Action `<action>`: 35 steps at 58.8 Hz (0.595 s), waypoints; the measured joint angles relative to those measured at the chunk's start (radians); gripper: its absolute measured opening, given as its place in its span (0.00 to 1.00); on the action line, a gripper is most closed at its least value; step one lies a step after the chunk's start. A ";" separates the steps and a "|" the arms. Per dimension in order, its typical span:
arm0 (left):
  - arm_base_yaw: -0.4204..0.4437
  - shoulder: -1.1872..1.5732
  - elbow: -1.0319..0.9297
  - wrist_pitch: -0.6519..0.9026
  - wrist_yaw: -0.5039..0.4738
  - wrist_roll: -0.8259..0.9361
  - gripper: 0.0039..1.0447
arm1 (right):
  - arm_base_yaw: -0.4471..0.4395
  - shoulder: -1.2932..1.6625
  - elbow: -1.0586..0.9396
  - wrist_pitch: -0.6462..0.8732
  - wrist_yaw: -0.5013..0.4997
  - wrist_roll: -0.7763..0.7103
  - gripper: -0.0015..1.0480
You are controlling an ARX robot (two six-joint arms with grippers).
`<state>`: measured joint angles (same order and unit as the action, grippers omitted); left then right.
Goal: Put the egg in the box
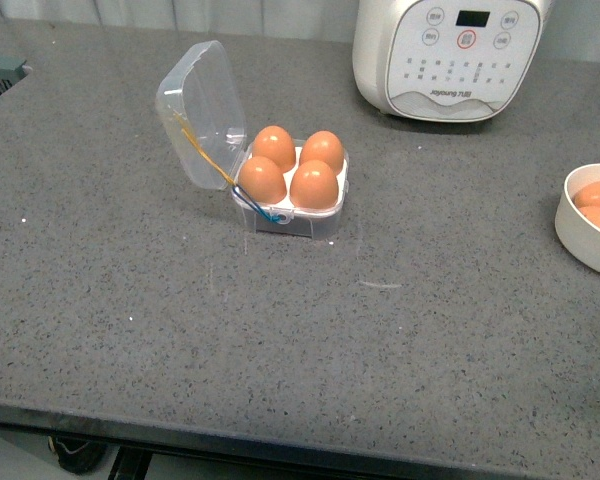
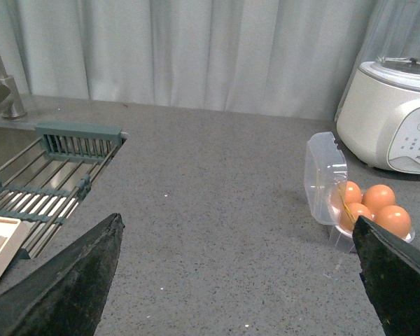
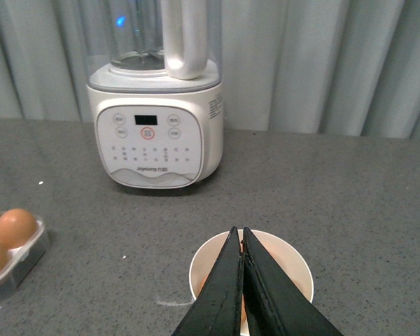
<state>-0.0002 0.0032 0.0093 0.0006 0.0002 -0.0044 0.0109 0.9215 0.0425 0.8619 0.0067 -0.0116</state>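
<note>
Eggs (image 1: 314,185), four brown ones, fill every cell of the small square clear-plastic box (image 1: 280,222), its hinged lid (image 1: 200,110) propped open leftward, so I judge loading done. My left gripper (image 2: 236,222) hangs spread wide and empty left of it; my right gripper (image 3: 239,232) is pinched closed on nothing above the round white bowl (image 3: 294,259) at the right. Everything sits on a grey speckled stone counter (image 1: 430,330), with a white blender (image 1: 450,55) far and pale curtains (image 2: 196,49) behind.

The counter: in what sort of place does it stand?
Most likely a kitchen. The counter is grey speckled stone, a blender stands at its far side, and a tap and a drain rack sit at one end.
</note>
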 joint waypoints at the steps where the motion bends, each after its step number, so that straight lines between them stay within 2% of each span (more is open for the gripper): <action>1: 0.000 0.000 0.000 0.000 0.000 0.000 0.94 | -0.003 -0.008 -0.002 -0.007 0.000 0.000 0.01; 35: 0.000 0.000 0.000 0.000 0.000 0.000 0.94 | -0.008 -0.418 -0.036 -0.364 -0.005 0.002 0.01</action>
<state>-0.0002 0.0032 0.0093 0.0006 0.0002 -0.0044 0.0025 0.5037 0.0063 0.4980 0.0017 -0.0101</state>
